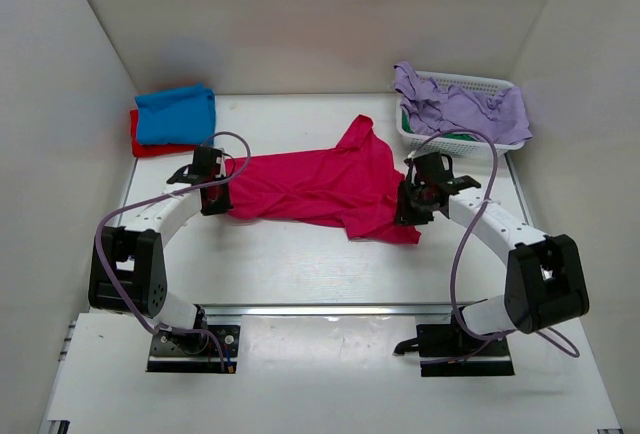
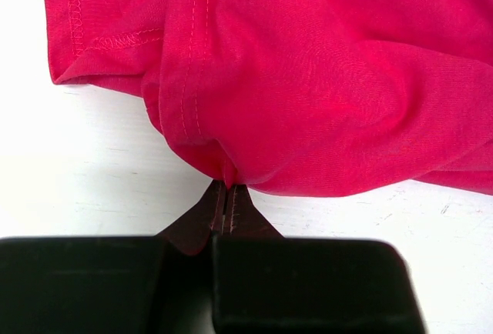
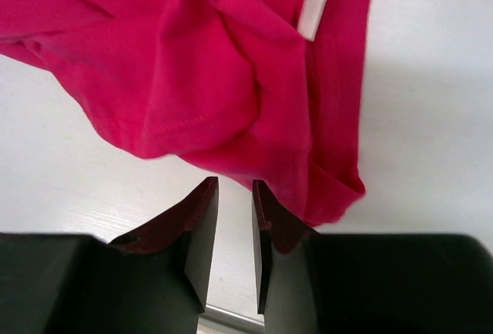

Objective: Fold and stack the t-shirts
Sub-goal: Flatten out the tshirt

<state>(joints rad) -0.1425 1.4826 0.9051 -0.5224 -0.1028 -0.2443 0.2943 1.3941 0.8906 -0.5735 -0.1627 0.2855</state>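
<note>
Top view: crimson t-shirt lies rumpled just left of the basket; left wrist: left gripper pinches a mere sliver of its far-from-basket edge, likely to slip under tension; right wrist: right gripper, narrowly parted, holds nothing, so the basket-side edge may drag.

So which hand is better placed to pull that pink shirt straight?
Probably the left hand: it is pinched shut on a fold of the pink shirt, while the right hand sits open beside the cloth, gripping nothing.

Spread t-shirt centre of table; folded shirts behind-left; basket behind-right.
</note>
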